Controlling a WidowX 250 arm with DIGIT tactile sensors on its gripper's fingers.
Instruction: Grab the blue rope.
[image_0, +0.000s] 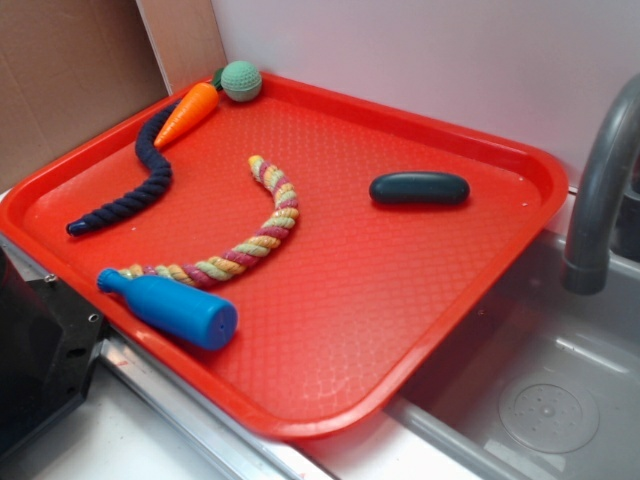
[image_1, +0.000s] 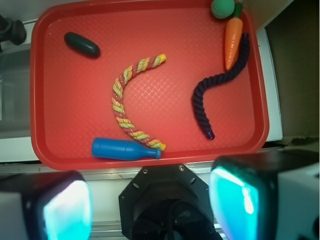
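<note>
The blue rope (image_0: 135, 190) (image_1: 215, 92), dark navy and wavy, lies at the left side of the red tray (image_0: 420, 330) in the exterior view and at the right side of the tray (image_1: 75, 100) in the wrist view. Its upper end rests against an orange carrot toy (image_0: 186, 112) (image_1: 233, 41). My gripper (image_1: 150, 207) hangs high above the robot base, off the tray's near edge, far from the rope. Its two teal pads (image_1: 66, 210) stand wide apart with nothing between them. The gripper does not show in the exterior view.
On the tray also lie a pastel multicoloured rope (image_0: 255, 232) (image_1: 127, 102), a bright blue bottle toy (image_0: 170, 307) (image_1: 125, 149), a dark oval toy (image_0: 419, 188) (image_1: 82, 44) and a green ball (image_0: 241, 80) (image_1: 223, 7). A grey tap (image_0: 600, 190) and sink (image_0: 540, 400) lie beside the tray.
</note>
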